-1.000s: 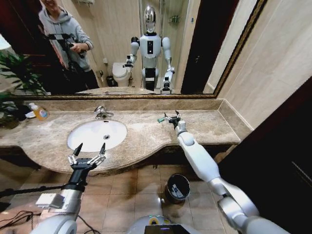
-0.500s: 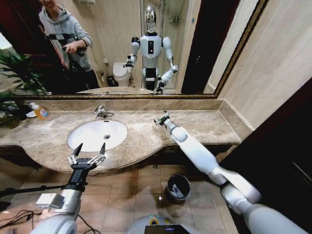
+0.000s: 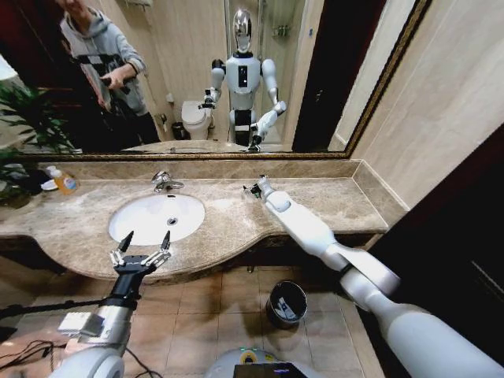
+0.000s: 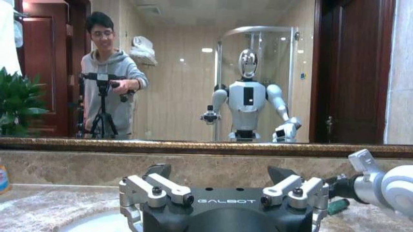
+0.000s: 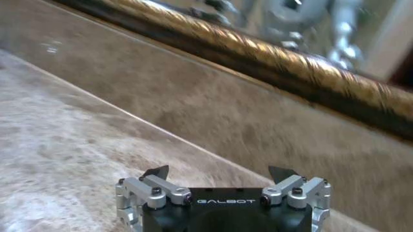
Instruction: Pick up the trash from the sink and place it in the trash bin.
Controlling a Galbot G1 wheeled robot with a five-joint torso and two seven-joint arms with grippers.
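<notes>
1. Beige-brown marble countertop [image 3: 236, 224] ran around the white sink [image 3: 130, 228]. The right gripper [image 3: 252, 189] reached out over it, just beyond the sink's right rim and near the backsplash.
2. In the right wrist view its jaws stood spread wide with nothing between them.
3. A tiny green-black piece [image 4: 337, 207] lay low by that gripper, right of the sink. This was the one bit of trash that could be made out.
4. The step in hand looked like closing in on that piece. To do it well, the right gripper should come down with the piece centred between the fingertips. The tips should go low to the marble, since so small a thing would slip out of a high pinch.
5. The trash bin [image 3: 287, 303] stood on the floor below the sink's right front, so the carry would need to clear the counter edge.
6. The left gripper [image 3: 147, 238] hung open at the sink's front rim, idle.
7. The green-black piece did not touch the right gripper's fingers but lay free on the marble.
8. The right wrist view showed marble and the mirror frame ahead of the jaws, so the piece was likely under or beside the gripper.
9. The sink's bowl looked bare apart from its drain, though tiny litter there would be hard to spot. The pale items inside the trash bin could not be identified.
</notes>
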